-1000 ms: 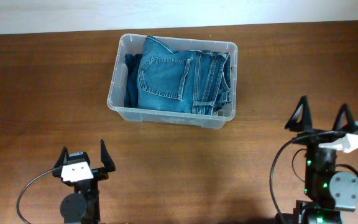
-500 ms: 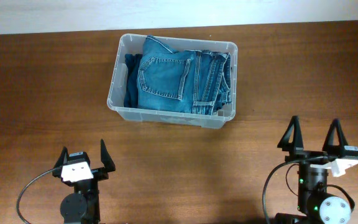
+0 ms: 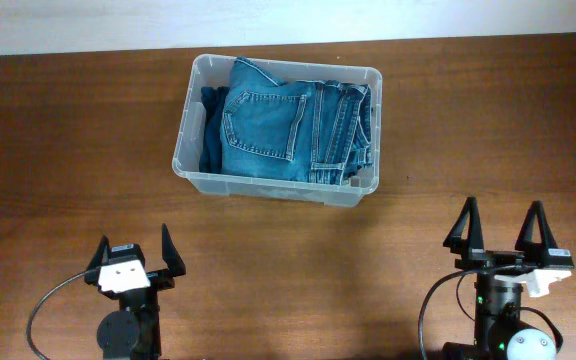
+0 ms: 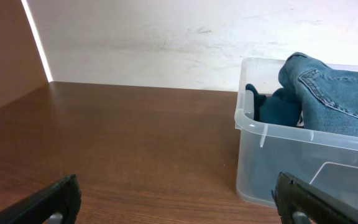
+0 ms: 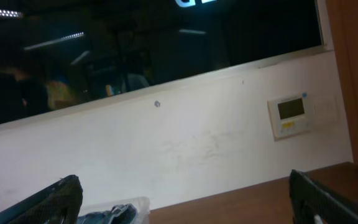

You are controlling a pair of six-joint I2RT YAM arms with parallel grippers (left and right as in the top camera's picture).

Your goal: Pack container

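Note:
The clear plastic container [image 3: 196, 172] stands at the back middle of the table with folded blue jeans [image 3: 278, 122] filling it. From the left wrist view its near corner [image 4: 253, 127] and the jeans [image 4: 334, 93] show at the right. My left gripper [image 3: 134, 245] rests open near the front left edge, empty. At the front right my right gripper [image 3: 499, 225] stands open and empty too, well clear of the container. In the right wrist view, tilted up toward the wall, only the container's rim [image 5: 135, 203] and a bit of the jeans peek in at the bottom left.
The brown wooden table [image 3: 68, 150] spreads around the container. A white wall [image 4: 166, 43] runs along the back edge. A wall panel [image 5: 291, 115] and a dark window [image 5: 135, 37] show in the right wrist view.
My right arm has drawn back toward the front edge and shifted slightly left, its gripper staying open. The left arm and the container have not moved.

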